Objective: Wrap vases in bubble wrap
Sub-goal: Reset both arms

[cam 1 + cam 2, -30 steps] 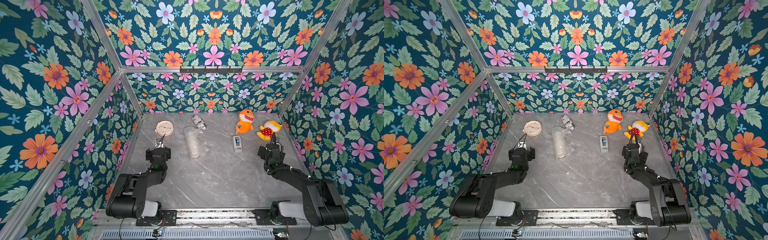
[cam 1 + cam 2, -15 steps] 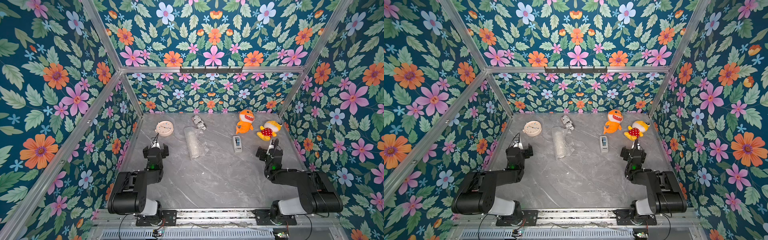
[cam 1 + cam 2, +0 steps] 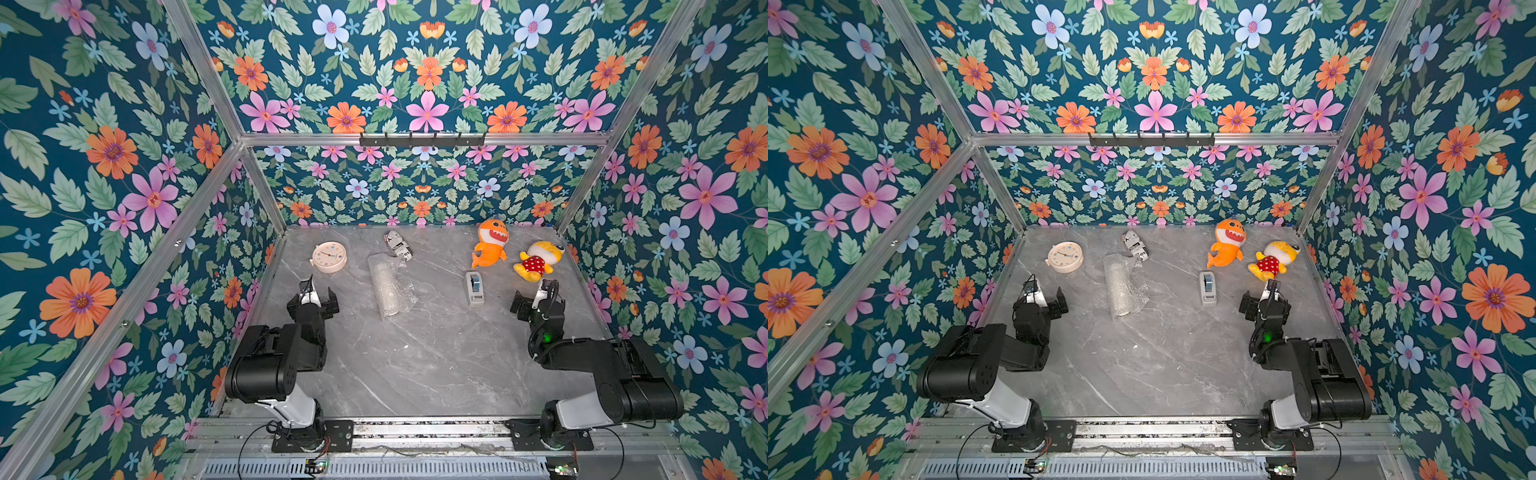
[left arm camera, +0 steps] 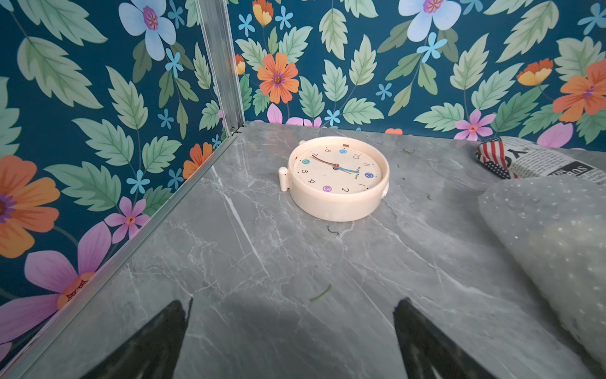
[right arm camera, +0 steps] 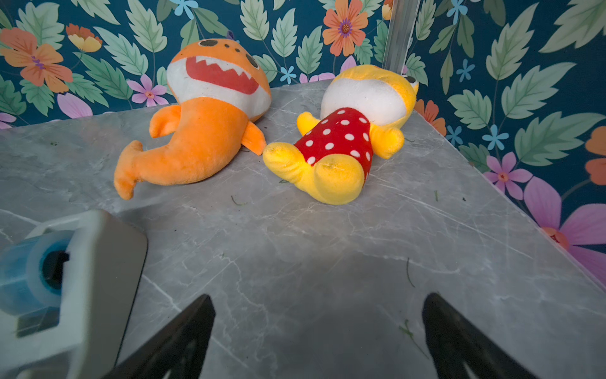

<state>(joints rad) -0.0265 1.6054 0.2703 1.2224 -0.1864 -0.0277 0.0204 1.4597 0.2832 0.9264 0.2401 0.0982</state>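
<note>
The wrap (image 3: 388, 286) lies untouched: left gripper (image 3: 319, 294) near it, right gripper (image 3: 531, 296) well apart from it beyond the tape (image 3: 474, 289), both with fingers (image 4: 154, 344) spread, empty

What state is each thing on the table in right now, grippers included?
Bubble wrap: rolled into a tube, lying on its side, not held.
Vase: cannot be made out; possibly inside the roll.
Clock: lying flat, face up.
Tape dispenser: upright, tape loaded.
Orange plush: lying on its back.
Yellow plush: lying down.
Newsprint item: lying down.
Left gripper: open, empty.
Right gripper: open, empty.
</note>
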